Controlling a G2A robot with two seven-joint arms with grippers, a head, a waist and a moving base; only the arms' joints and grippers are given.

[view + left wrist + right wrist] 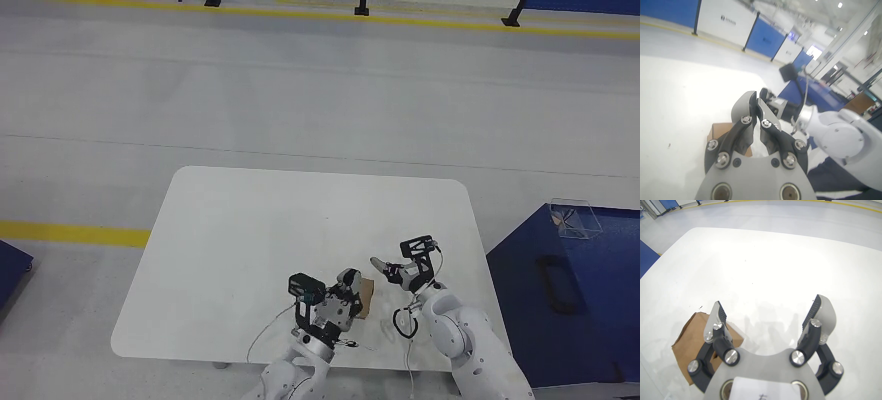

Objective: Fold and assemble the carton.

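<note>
Right gripper (768,302), fingers spread wide, hangs over the white table (300,220) — left gripper (755,100) near it, fingers pressed together on nothing. Between them lies the brown carton (694,332), just beside the left gripper.

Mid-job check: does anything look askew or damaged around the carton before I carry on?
The carton lies close to the near edge of the table. A seam along one side gapes slightly, so it looks only partly closed. Nothing is spilled.
</note>
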